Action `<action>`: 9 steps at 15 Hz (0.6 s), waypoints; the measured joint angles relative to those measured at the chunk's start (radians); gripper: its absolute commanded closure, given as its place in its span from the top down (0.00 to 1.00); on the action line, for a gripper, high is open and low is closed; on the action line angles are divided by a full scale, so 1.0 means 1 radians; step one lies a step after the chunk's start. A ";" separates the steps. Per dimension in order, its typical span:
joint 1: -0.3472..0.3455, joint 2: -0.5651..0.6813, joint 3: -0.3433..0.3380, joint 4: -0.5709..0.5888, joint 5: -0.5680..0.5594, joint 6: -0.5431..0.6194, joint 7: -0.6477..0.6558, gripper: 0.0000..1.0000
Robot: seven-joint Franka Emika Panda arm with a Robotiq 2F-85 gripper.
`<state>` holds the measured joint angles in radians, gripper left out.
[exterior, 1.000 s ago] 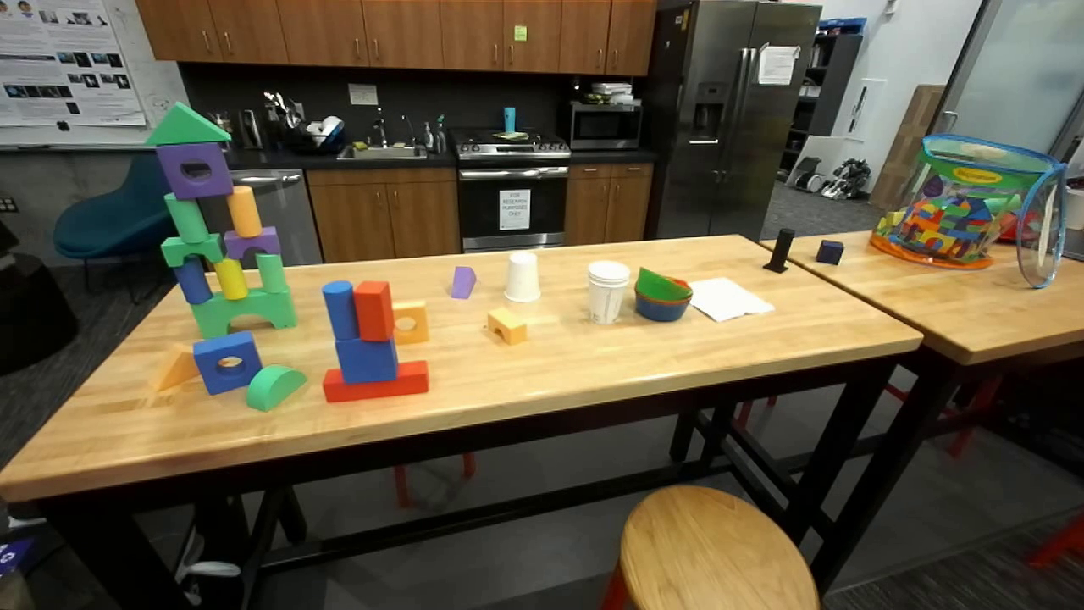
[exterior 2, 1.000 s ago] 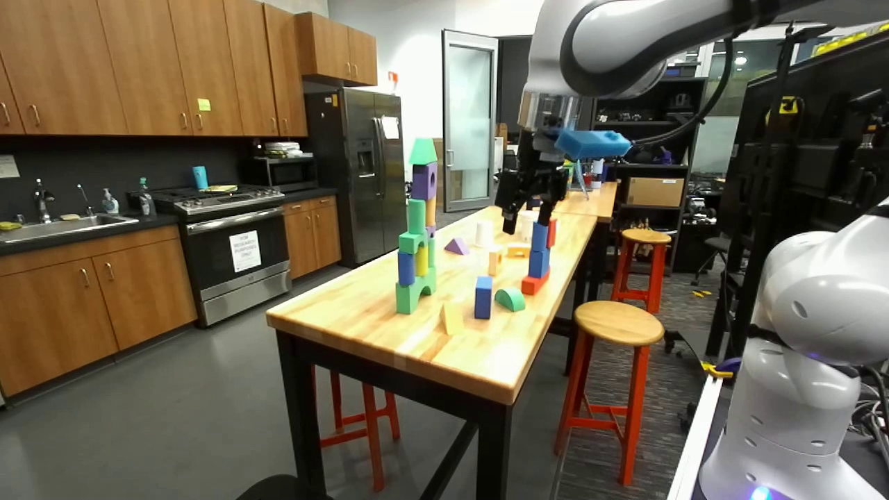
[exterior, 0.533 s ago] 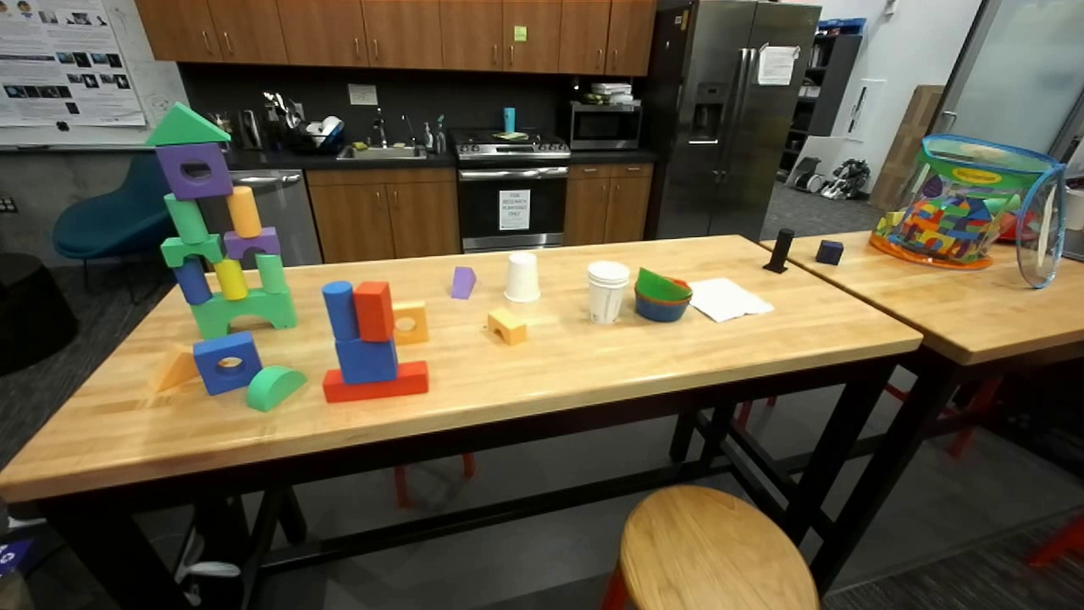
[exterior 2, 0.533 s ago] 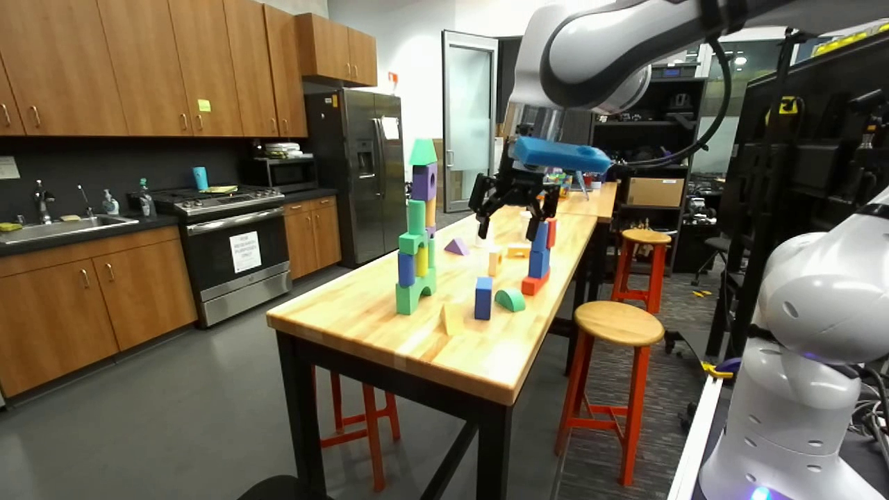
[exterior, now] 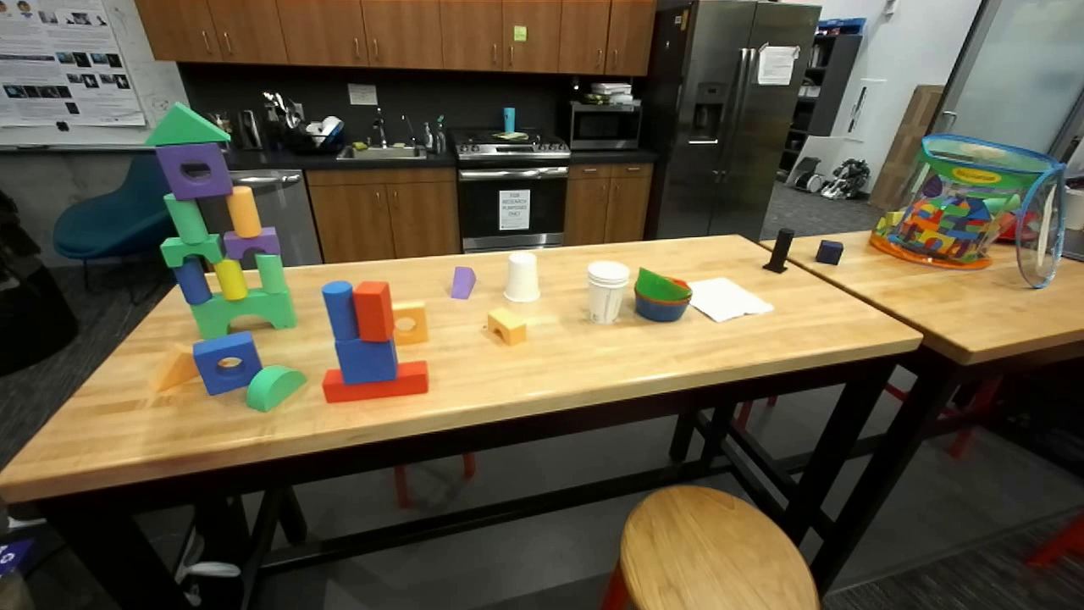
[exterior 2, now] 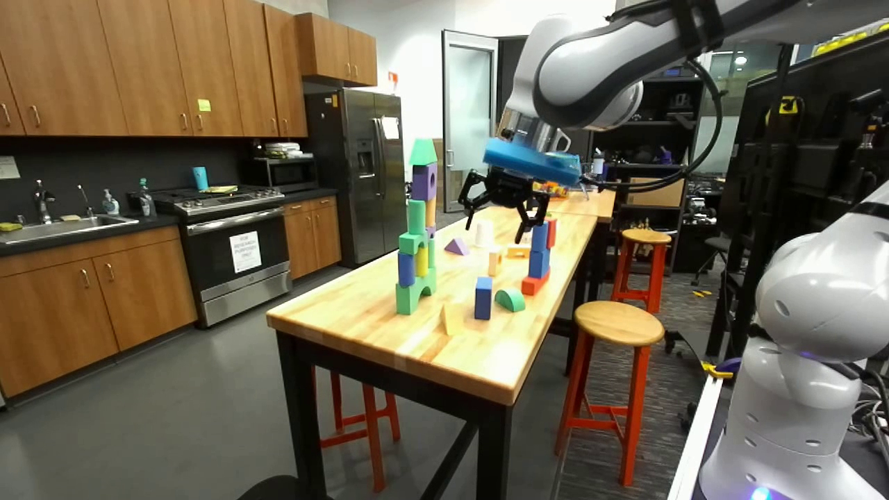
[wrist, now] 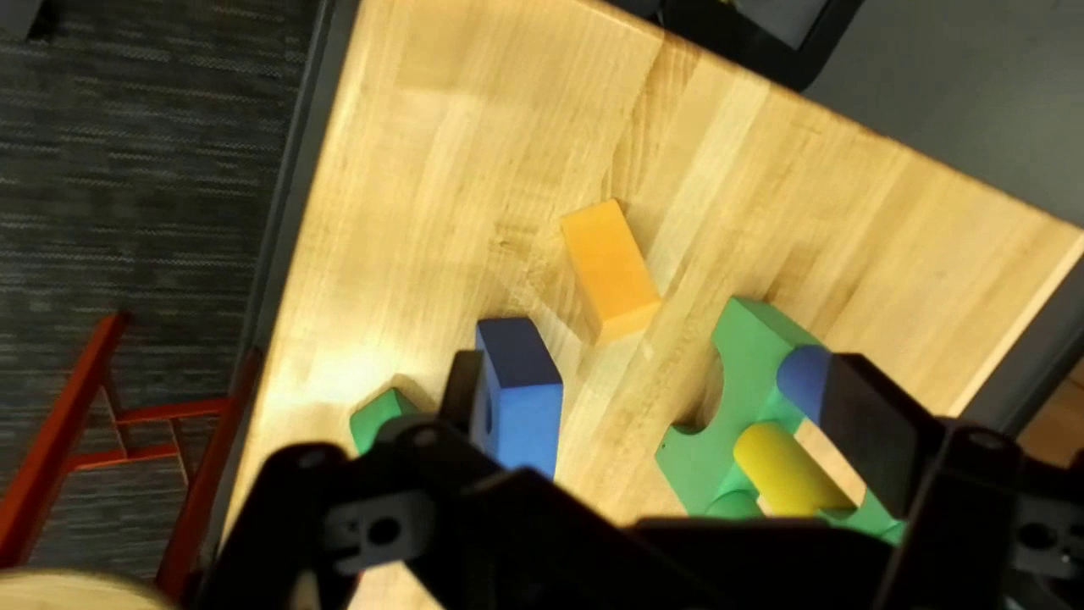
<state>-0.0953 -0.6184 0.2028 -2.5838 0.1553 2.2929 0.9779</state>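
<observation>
My gripper (exterior 2: 494,230) is open and holds nothing. It hangs above the table, between the tall block tower (exterior 2: 415,246) and the smaller red and blue stack (exterior 2: 539,262). In the wrist view its black fingers (wrist: 654,391) are spread wide. A blue block with a hole (wrist: 527,415) shows beside the left finger, lower down. The tower's green arch (wrist: 732,407) and yellow cylinder (wrist: 788,470) show near the right finger, which hides part of a blue cylinder. An orange wedge (wrist: 611,269) lies ahead between the fingers. A green half-round block (wrist: 378,415) is partly hidden at left.
The table also bears a purple block (exterior: 463,282), an upturned white cup (exterior: 522,278), an orange arch (exterior: 507,326), stacked cups (exterior: 607,292), coloured bowls (exterior: 662,305) and white paper (exterior: 730,299). A bag of blocks (exterior: 957,212) stands on the farther table. Stools (exterior 2: 618,323) stand alongside.
In the exterior view with the arm, the gripper has moved left and tilted, its fingers now seen more spread apart. The blocks have not moved.
</observation>
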 measured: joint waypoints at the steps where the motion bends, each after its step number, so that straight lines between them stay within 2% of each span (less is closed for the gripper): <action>1: -0.010 0.006 0.003 -0.008 -0.001 0.032 0.043 1.00; 5: -0.047 0.044 0.012 -0.032 -0.041 0.116 0.155 1.00; 9: -0.048 0.077 0.010 -0.036 -0.130 0.094 0.151 1.00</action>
<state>-0.1437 -0.5410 0.2132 -2.6198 0.0254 2.3866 1.1292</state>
